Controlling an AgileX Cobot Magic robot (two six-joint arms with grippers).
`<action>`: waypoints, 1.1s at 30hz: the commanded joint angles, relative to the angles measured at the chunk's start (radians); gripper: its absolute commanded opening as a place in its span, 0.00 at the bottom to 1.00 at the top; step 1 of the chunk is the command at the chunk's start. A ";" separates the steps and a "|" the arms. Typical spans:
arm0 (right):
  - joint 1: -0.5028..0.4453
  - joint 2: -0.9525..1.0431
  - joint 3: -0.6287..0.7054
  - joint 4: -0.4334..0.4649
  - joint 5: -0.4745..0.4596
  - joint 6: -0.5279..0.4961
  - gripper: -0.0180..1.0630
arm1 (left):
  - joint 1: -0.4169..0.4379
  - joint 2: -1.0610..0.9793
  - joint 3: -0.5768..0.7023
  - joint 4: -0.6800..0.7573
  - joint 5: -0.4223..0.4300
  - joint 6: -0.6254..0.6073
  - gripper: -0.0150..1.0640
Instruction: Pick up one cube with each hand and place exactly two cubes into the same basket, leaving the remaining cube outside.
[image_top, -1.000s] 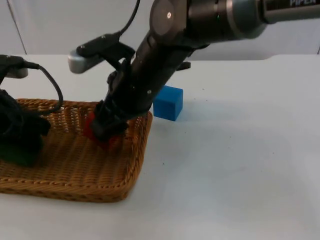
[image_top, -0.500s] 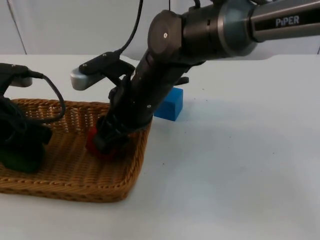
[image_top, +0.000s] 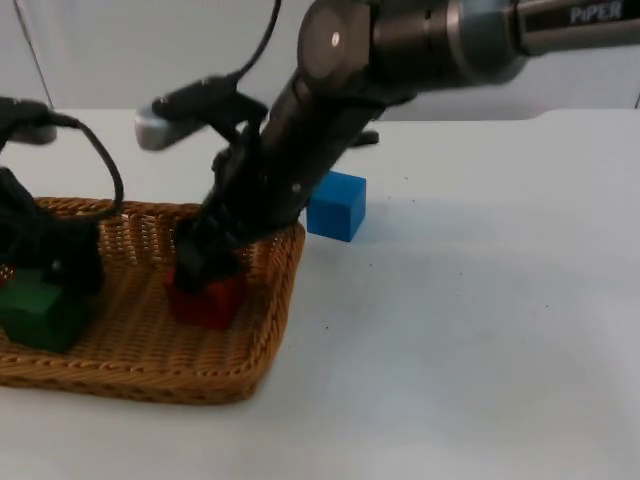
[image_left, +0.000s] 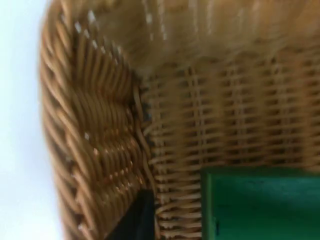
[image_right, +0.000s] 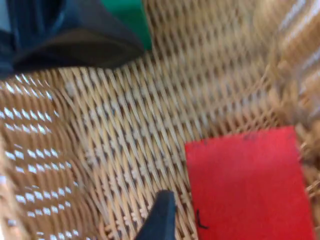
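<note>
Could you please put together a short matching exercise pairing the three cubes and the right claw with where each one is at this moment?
Things:
1. green cube
2. red cube
3. blue cube
4. right claw

Places:
A. on the white table, outside the basket
B. in the basket, at its end nearest the blue cube
C. just above the red cube
D. in the basket, at its end farthest from the blue cube, below the left claw

Pairs: 1-D, 2-B, 3-A, 4-C

Both arms crowd the basket (image_top: 262, 345); open table (image_top: 480, 330) lies right of the blue cube (image_top: 336, 205)
</note>
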 joint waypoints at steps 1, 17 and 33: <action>0.006 -0.051 -0.004 -0.001 0.009 -0.005 0.74 | 0.002 -0.047 0.004 -0.009 0.013 0.000 0.99; 0.006 -0.397 -0.004 -0.018 0.103 0.047 0.74 | 0.002 -0.584 0.004 -0.011 0.124 -0.055 0.99; 0.006 -0.476 -0.004 -0.018 0.287 0.078 0.74 | 0.002 -0.814 0.004 -0.065 0.321 -0.055 0.99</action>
